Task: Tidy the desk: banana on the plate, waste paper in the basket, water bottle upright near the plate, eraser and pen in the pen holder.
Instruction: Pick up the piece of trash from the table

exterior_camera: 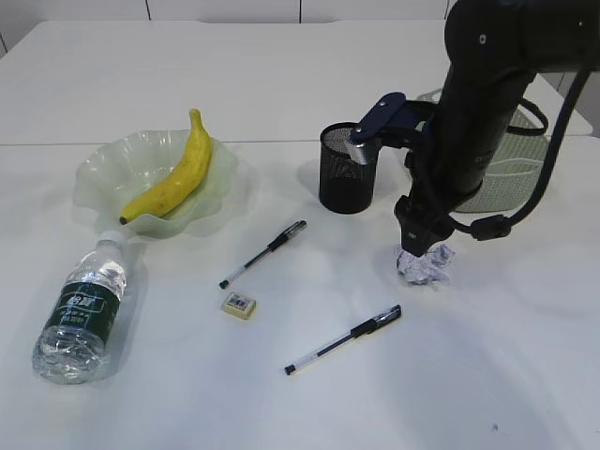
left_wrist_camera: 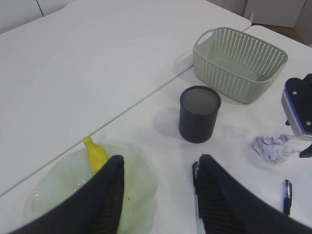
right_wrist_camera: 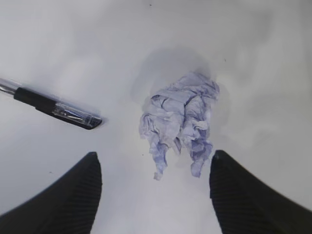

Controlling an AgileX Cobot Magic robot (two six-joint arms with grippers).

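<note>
The crumpled waste paper lies on the table right of centre. My right gripper hangs over it, open, with the paper just ahead of its fingertips and untouched. The banana lies in the green plate. A water bottle lies on its side at the front left. The eraser and two pens lie loose on the table. The mesh pen holder stands left of the basket. My left gripper is open and holds nothing, high up and short of the plate.
The right arm hides part of the basket in the exterior view. One pen's cap end lies left of the paper. A seam between two tabletops runs behind the plate and pen holder.
</note>
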